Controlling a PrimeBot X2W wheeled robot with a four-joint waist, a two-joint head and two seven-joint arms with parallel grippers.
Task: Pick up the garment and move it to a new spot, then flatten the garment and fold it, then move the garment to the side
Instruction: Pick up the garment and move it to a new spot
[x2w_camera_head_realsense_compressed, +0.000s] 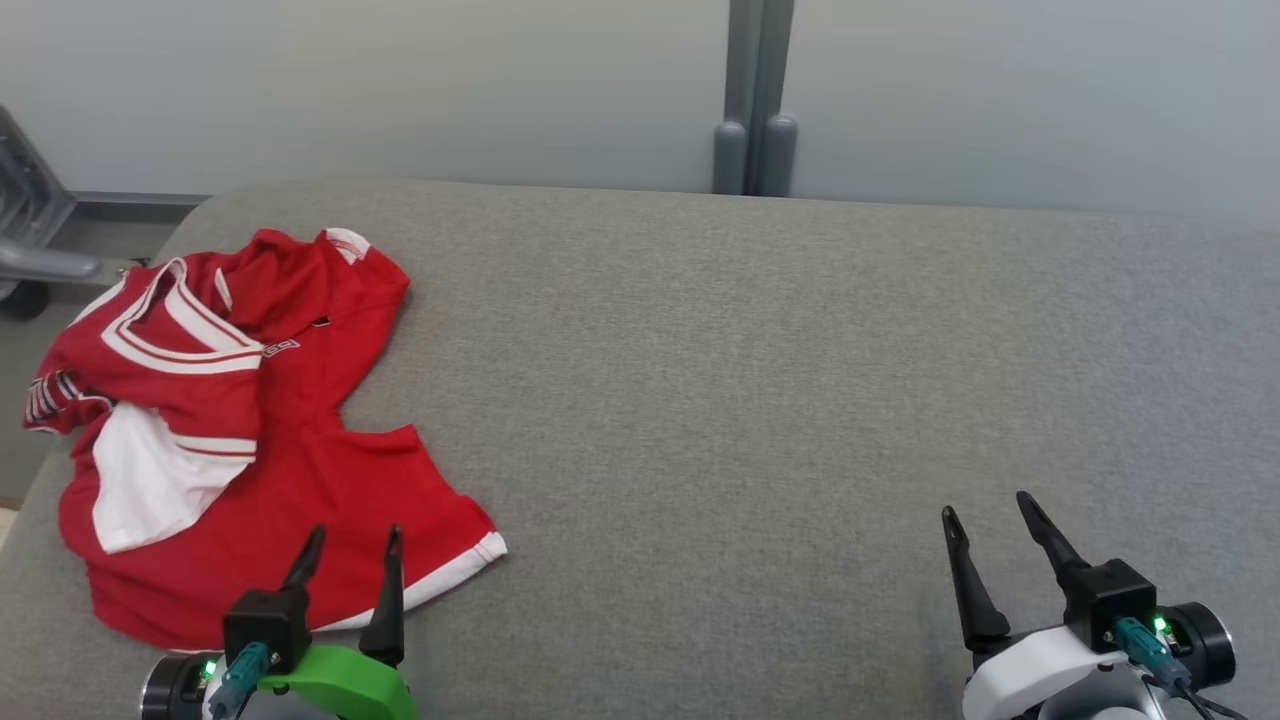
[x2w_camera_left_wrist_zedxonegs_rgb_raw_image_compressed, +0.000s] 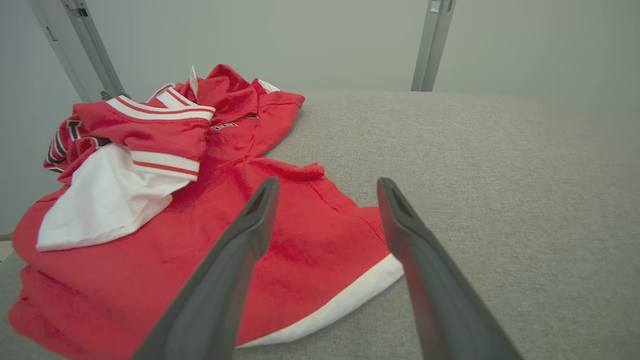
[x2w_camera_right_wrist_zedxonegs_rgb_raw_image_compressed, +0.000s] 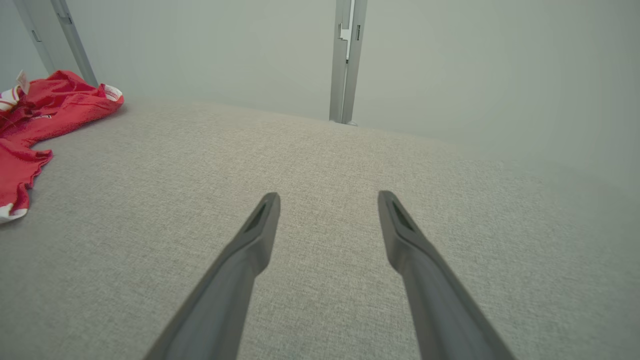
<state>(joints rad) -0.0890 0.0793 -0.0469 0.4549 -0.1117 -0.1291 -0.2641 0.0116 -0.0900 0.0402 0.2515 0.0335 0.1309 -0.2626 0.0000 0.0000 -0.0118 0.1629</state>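
Note:
The garment (x2w_camera_head_realsense_compressed: 300, 470) is a red shirt with white trim and a white panel, lying crumpled at the left end of a grey fabric surface (x2w_camera_head_realsense_compressed: 750, 400). My left gripper (x2w_camera_head_realsense_compressed: 355, 535) hovers open over the garment's near hem, with nothing between its fingers. From the left wrist, the garment (x2w_camera_left_wrist_zedxonegs_rgb_raw_image_compressed: 310, 240) spreads under and beyond that gripper (x2w_camera_left_wrist_zedxonegs_rgb_raw_image_compressed: 325, 185). My right gripper (x2w_camera_head_realsense_compressed: 985, 505) stands open far to the right over bare fabric. In the right wrist view, the gripper (x2w_camera_right_wrist_zedxonegs_rgb_raw_image_compressed: 327, 197) is apart from the garment (x2w_camera_right_wrist_zedxonegs_rgb_raw_image_compressed: 30, 120) at the far left edge.
A grey wall with a vertical metal post (x2w_camera_head_realsense_compressed: 755, 100) rises behind the surface. A grey metal frame (x2w_camera_head_realsense_compressed: 30, 230) stands beyond the surface's left end. Open grey fabric stretches from the garment across to the right.

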